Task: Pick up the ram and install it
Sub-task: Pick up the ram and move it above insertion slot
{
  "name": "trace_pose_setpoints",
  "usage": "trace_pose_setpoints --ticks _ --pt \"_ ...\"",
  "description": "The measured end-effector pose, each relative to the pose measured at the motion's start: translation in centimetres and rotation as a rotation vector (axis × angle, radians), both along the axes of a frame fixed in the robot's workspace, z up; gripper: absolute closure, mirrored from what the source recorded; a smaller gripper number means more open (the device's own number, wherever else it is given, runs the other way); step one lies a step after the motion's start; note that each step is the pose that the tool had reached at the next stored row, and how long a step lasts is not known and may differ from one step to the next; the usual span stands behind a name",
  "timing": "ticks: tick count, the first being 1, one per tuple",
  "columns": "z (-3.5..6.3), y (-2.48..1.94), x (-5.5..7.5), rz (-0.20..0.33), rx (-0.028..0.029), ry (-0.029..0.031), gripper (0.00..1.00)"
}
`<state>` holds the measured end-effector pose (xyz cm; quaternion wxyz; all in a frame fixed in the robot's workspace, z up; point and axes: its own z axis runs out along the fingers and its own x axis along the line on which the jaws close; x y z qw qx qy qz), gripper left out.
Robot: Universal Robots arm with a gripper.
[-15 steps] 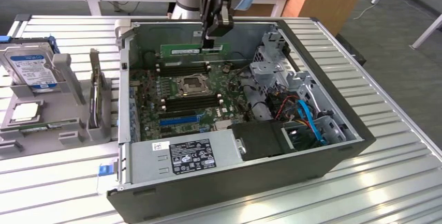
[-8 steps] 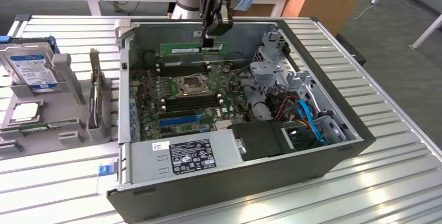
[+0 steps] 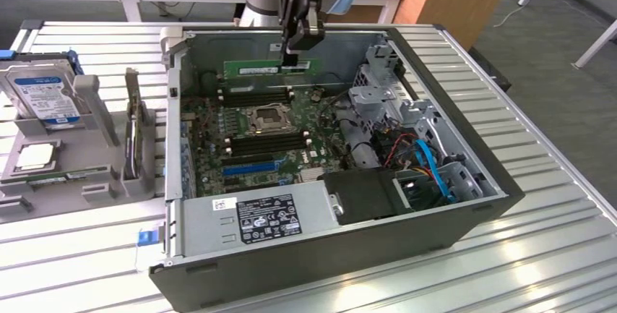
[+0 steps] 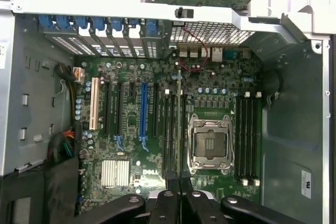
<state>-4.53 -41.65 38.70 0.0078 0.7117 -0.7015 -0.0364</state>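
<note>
You had the ram (image 3: 256, 68) in the upper middle of the exterior frame, hanging level over the open computer case (image 3: 337, 262), not yet in any slot. Your gripper (image 3: 291, 57) was clamped on its top edge, the claw closed on the stick. In the wrist view the ram (image 4: 179, 129) ran edge-on along the black memory slots (image 4: 169, 129) beside the CPU socket (image 4: 210, 142). I judged you were mid-carry to the slot. Seating would call for the lower edge squared over one slot, then a straight press.
</note>
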Motion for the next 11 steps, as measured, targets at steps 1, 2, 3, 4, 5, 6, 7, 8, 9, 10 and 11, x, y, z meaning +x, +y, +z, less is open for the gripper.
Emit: trace_pose_setpoints --ticks 1,2,3,4,5,6,7,8,9,10,11 --pt "-0.05 0.0 0.0 0.0 0.001 -0.0001 0.88" --pt "-0.08 0.0 0.0 0.0 0.0013 -0.0001 0.88" --pt "-0.1 0.0 0.0 0.0 0.0013 -0.0001 0.88" --pt "-0.12 0.0 0.0 0.0 0.0013 -0.0001 0.88" --pt "-0.17 0.0 0.0 0.0 0.0015 -0.0002 0.88" --pt "-0.23 0.0 0.0 0.0 0.0016 -0.0003 0.88" --pt "-0.31 0.0 0.0 0.0 0.0016 -0.0002 0.88" --pt "-0.47 0.0 0.0 0.0 0.0015 -0.0002 0.88" --pt "-0.64 0.0 0.0 0.0 0.0015 -0.0002 0.88" --pt "-0.81 0.0 0.0 0.0 0.0014 -0.0002 0.88" --pt "-0.89 0.0 0.0 0.0 0.0014 -0.0001 0.88"
